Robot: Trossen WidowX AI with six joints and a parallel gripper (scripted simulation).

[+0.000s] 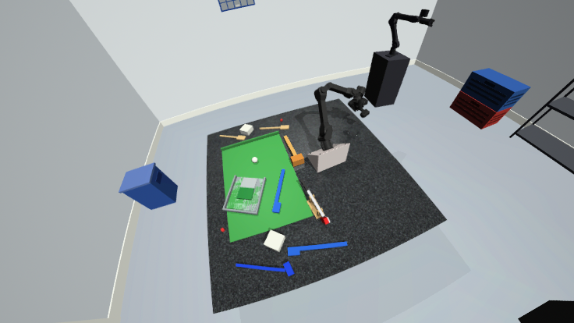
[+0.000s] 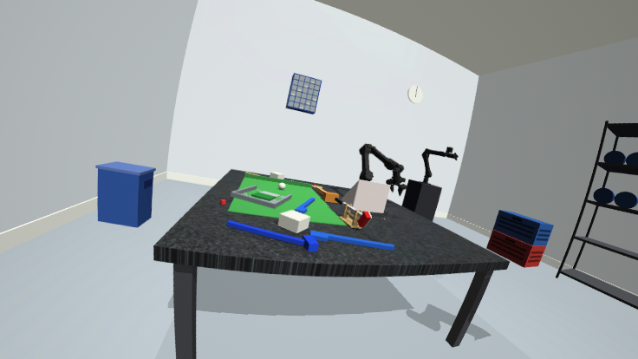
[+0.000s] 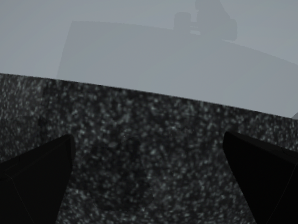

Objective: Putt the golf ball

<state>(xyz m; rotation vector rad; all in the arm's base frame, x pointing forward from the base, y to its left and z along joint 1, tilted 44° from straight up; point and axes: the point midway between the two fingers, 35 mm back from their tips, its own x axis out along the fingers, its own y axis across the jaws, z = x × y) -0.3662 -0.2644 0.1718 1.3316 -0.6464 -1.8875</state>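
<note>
over speckled dark table [image 3: 147,183], black wedge-fingered gripper [image 3: 149,189] (jaws wide) hovers.

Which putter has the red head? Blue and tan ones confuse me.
The white-shafted putter on the wooden stand at the green mat's right edge; only its head is red.

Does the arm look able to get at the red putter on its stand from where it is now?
Probably yes. The gripper is open, holds nothing and hangs over the table's far side, away from the red putter. The putter rests on a wooden stand by the green mat's edge, with nothing above it.
</note>
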